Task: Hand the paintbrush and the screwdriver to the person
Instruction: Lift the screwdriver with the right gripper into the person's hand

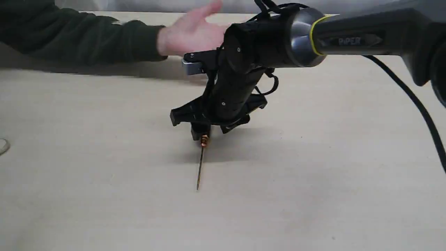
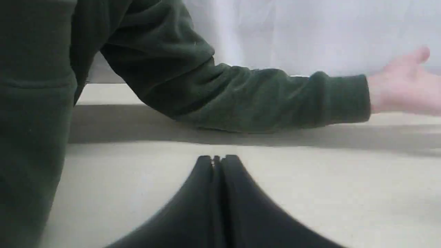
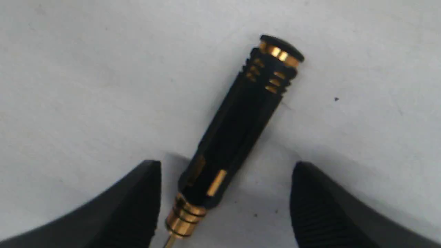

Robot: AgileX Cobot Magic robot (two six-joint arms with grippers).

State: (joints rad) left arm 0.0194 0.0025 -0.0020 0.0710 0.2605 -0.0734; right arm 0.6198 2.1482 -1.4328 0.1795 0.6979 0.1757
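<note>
The screwdriver lies flat on the beige table, its thin shaft pointing toward the near edge. My right gripper is lowered over its black handle. In the right wrist view that gripper is open, one finger on each side of the handle near the gold collar, neither touching it. The person's hand is held out palm open behind the gripper, with the dark green sleeve resting along the far edge. My left gripper is shut on nothing, raised well above the table, with the sleeve beyond it. The paintbrush is out of view.
The right arm stretches in from the upper right with a black cable hanging below it. A small pale object sits at the left border. The tabletop is plain beige.
</note>
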